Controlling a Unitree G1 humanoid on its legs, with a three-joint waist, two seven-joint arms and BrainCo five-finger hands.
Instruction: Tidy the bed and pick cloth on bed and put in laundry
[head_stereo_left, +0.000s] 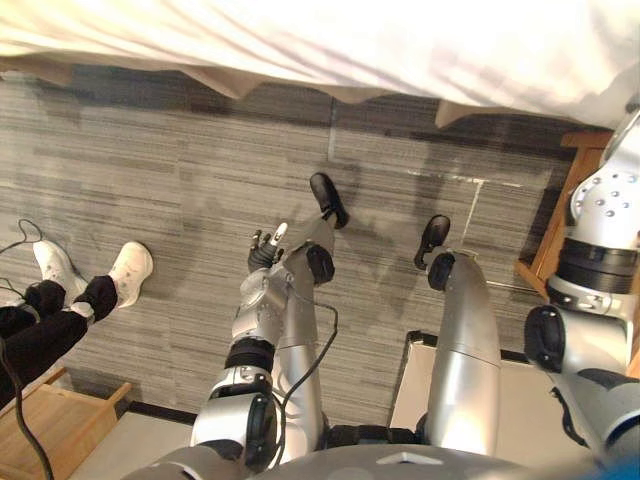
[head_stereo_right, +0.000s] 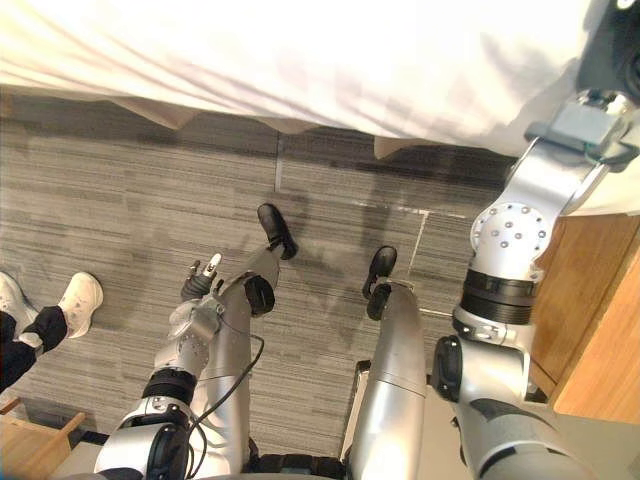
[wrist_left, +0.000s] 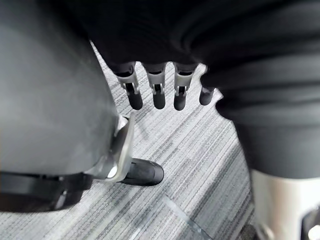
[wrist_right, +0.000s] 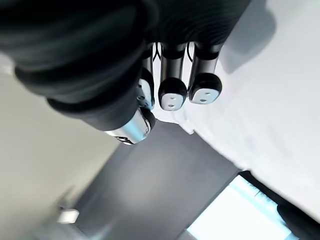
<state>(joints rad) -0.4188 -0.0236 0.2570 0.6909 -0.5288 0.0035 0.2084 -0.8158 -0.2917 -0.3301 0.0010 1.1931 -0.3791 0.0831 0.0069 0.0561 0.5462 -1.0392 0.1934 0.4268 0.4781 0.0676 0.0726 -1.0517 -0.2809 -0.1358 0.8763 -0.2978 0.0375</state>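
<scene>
Left eye view: the bed (head_stereo_left: 300, 45) runs along the top of the frame, covered by a white sheet (head_stereo_left: 420, 60). The sheet's lower edge hangs in uneven folds above the grey floor (head_stereo_left: 150, 170). Whether any part of that white fabric is the cloth to be picked up, I cannot tell; nothing on it stands out as a separate garment.

The left hand (head_stereo_left: 265, 250) hangs low in the middle of the frame, over the floor and well apart from the bed. In the left wrist view its fingers (wrist_left: 159, 97) are straight and loosely spread, holding nothing.

The right arm is raised at the right edge of the frame, reaching toward the bed. In the right wrist view the right hand (wrist_right: 205, 86) hovers just above the sheet. Its fingers (wrist_right: 172, 94) look relaxed rather than clenched, and nothing sits between them and the thumb.

A person's shoe (head_stereo_left: 130, 268) and dark trouser leg (head_stereo_left: 50, 325) show at the left edge. A wooden frame (head_stereo_left: 55, 420) sits in the lower left corner and a wooden stand (head_stereo_right: 590, 300) at the right.

By my reading, little of the task is done. Neither hand holds cloth, the sheet's edge looks unsmoothed, and I can make out nothing that is plainly a laundry container. What is left is straightening the sheet, finding and grasping the cloth, and carrying it to the laundry. The right hand seems best placed to begin, being over the bed.
</scene>
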